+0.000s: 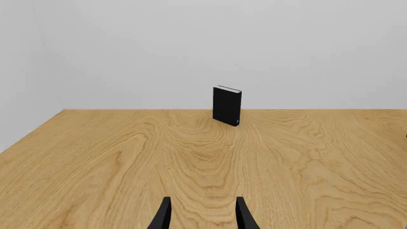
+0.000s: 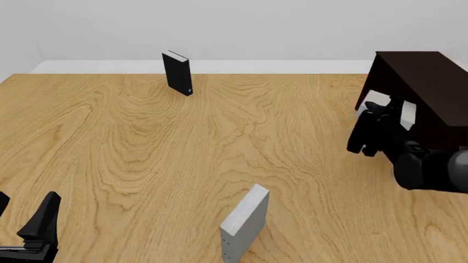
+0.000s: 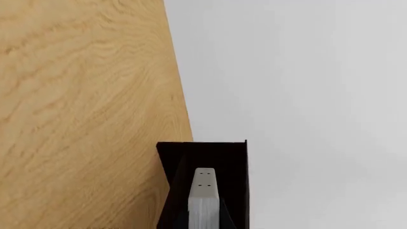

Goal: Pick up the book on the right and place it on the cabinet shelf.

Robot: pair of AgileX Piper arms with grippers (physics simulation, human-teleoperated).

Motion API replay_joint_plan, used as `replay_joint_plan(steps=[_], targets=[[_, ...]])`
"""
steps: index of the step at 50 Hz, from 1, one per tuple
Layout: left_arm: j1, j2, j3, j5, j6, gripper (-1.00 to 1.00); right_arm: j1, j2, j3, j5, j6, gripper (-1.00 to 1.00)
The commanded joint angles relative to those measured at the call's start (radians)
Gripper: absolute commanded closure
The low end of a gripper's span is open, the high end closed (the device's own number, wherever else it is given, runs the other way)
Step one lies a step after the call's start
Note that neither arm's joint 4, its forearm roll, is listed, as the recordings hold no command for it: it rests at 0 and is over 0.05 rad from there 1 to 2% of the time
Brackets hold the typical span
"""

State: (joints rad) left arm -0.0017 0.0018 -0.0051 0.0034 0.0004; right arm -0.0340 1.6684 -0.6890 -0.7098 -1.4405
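The light grey book (image 2: 407,116) is upright at the open side of the dark brown cabinet shelf (image 2: 420,71) at the table's right, partly under the cabinet's top. My right gripper (image 2: 391,112) is shut on it from the near left side. In the right wrist view the book (image 3: 203,200) is a narrow strip at the bottom centre, its edge facing the camera, framed by the cabinet shelf (image 3: 203,151). At the front left corner my left gripper (image 2: 29,224) is open and holds nothing; its fingertips (image 1: 164,215) point over bare table.
A black book (image 2: 177,73) stands upright at the back, also seen as the black book (image 1: 227,105) straight ahead of my left gripper. A plain grey book stands at the front centre. The wooden table (image 2: 146,153) ends at a white wall.
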Motion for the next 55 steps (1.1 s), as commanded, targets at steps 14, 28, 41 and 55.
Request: replay_joint_plan(steps=[14,28,41,55], targets=[[0.0,0.0,0.0,0.0,0.0,-1.0,-0.042,0.07,-0.089,-0.009,0.028,1.0],[0.0,0.0,0.0,0.0,0.0,-1.0,-0.068,0.105,-0.137,0.014,0.036,1.0],[0.0,0.0,0.0,0.0,0.0,-1.0,-0.091,0.163,-0.189,0.02,0.044,1.0],[0.0,0.0,0.0,0.0,0.0,-1.0,-0.118,0.196,-0.218,0.011,0.038,1.0]])
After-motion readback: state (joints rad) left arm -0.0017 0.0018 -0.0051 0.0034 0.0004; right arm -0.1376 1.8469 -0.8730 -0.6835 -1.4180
